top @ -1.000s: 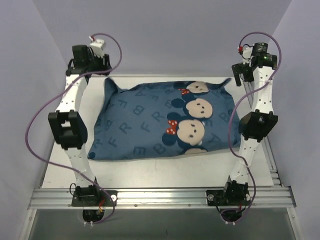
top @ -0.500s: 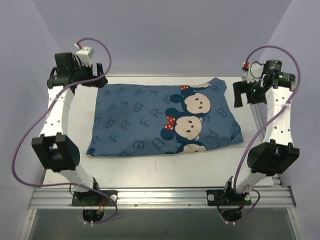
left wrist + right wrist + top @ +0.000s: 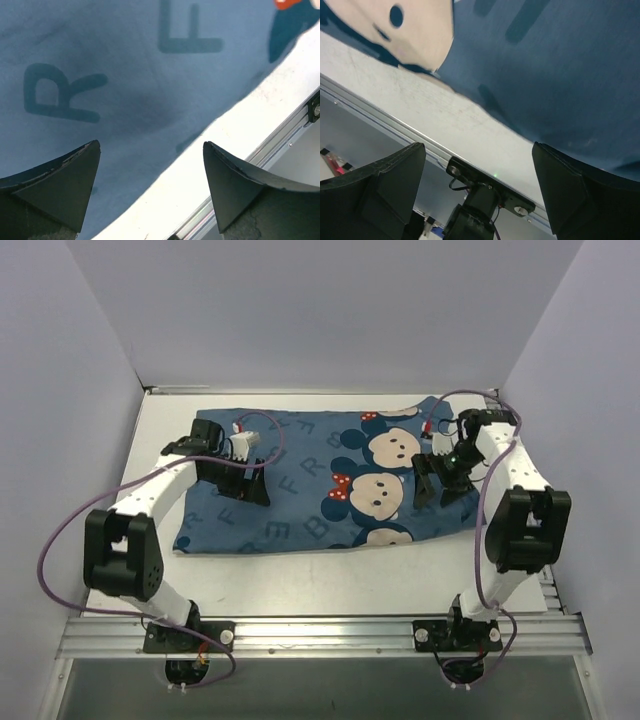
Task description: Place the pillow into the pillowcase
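The blue pillowcase [image 3: 310, 485] with letters and mouse faces lies flat and filled out on the white table [image 3: 330, 575]. The pillow is hidden; no cream cloth shows. My left gripper [image 3: 243, 487] is open and empty over the case's left part. In the left wrist view it [image 3: 150, 165] hovers above blue cloth [image 3: 100, 85] near the case's front edge. My right gripper [image 3: 445, 483] is open and empty over the case's right part. In the right wrist view it [image 3: 479, 167] sits above blue cloth [image 3: 555, 65] and a mouse face [image 3: 400, 30].
An aluminium rail [image 3: 320, 632] runs along the table's near edge with both arm bases on it. Pale walls enclose the table on the left, back and right. The right arm's base [image 3: 480, 210] shows in the right wrist view.
Both arms have come down from the back corners and inward, to just above the pillowcase. The pillowcase has settled flatter on the table.
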{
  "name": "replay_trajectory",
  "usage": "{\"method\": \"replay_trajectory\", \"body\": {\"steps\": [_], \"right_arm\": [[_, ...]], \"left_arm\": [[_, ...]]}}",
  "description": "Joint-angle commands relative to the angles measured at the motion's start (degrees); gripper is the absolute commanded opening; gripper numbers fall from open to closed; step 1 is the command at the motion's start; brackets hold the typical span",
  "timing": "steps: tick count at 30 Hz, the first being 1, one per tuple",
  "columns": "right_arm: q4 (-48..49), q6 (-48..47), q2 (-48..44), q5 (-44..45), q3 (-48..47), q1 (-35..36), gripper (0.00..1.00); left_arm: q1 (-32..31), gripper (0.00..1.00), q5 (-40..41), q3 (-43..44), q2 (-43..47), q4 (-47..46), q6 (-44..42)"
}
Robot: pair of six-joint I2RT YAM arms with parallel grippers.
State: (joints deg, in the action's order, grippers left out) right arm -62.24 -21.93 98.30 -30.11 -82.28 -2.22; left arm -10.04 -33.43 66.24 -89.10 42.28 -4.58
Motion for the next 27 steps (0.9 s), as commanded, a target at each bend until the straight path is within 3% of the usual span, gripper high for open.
{"method": "replay_trajectory", "body": {"steps": [1,6,9,13,17,22,27], "right_arm": [[3.26,4.26,5.31,-3.02,-1.74,-0.59,0.92],[6.77,6.11,12.77,-3.21,-8.50,-0.51,0.92],[6.69,6.82,15.86,-2.50,-14.91,-1.03,0.93],[6.52,7.52,14.56,-4.16,-18.09,-2.52,0.95],[5.99,7.96,7.80,-9.61,-13.45,-4.81,1.00],[5.90,5.85,-4.07,-5.76,-8.86,-8.75,1.00],[5.29,7.69,-10.92,-4.18,-8.95,-16.05,1.00]], "left_arm": [[0.37,0.91,-0.50,2.31,-6.16,-2.55,1.67],[3.18,0.89,2.75,13.37,-18.27,-4.75,1.59],[5.73,0.89,3.19,22.51,-22.24,-4.58,1.07],[8.10,0.91,6.26,27.89,-23.40,-3.61,-1.74],[11.34,0.95,8.20,29.21,-20.60,-2.73,-2.63],[12.59,0.97,11.01,28.33,-13.39,0.16,-3.33],[12.86,0.97,7.42,22.64,-1.01,4.83,-4.65]]}}
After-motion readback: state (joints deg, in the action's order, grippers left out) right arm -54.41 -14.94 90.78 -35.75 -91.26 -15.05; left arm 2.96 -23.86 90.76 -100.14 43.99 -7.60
